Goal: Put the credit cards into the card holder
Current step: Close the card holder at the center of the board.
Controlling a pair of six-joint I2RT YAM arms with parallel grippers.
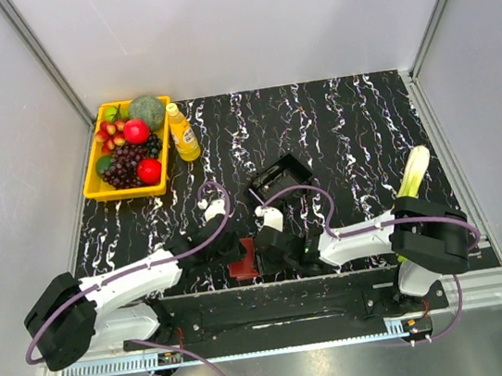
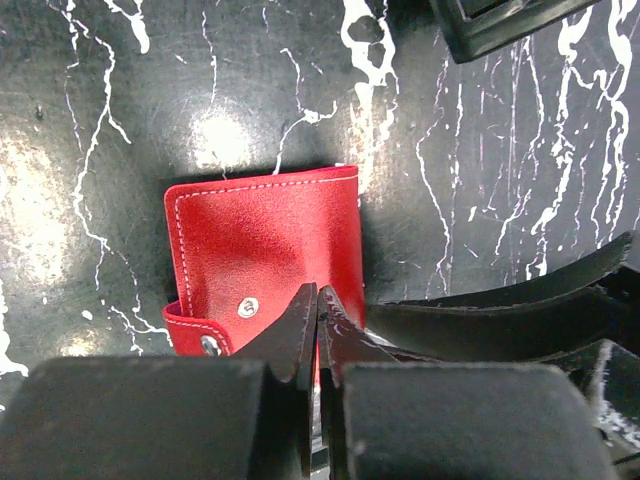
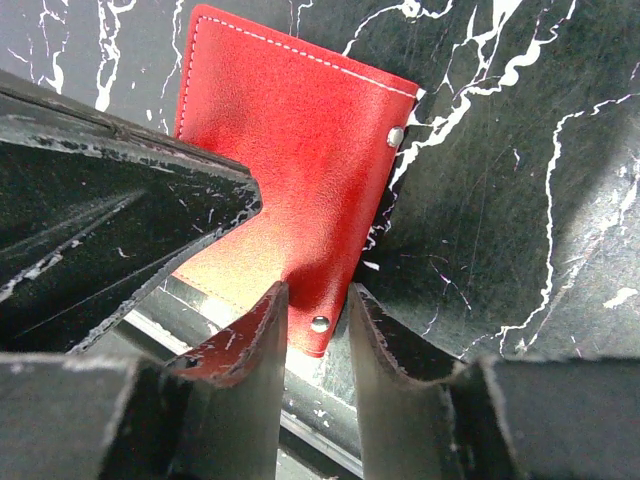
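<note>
The card holder (image 1: 242, 264) is a red wallet with steel snap studs, lying flat at the table's near edge between both arms. My left gripper (image 2: 318, 296) is shut, its tips resting on the holder's (image 2: 265, 245) near right part; I cannot tell whether it pinches the leather. My right gripper (image 3: 318, 300) is open, its jaws standing either side of the holder's (image 3: 300, 140) studded near corner without clamping it. That corner lies just short of the table's metal edge rail. In the top view the left gripper (image 1: 234, 244) and right gripper (image 1: 266, 253) flank the holder. The credit cards are out of view.
A black box-like tray (image 1: 280, 179) sits just behind the grippers; its corner (image 2: 500, 25) shows in the left wrist view. A yellow tray (image 1: 129, 195) of fruit and an orange bottle (image 1: 182, 132) stand at the back left. A pale green vegetable (image 1: 414, 172) lies at the right.
</note>
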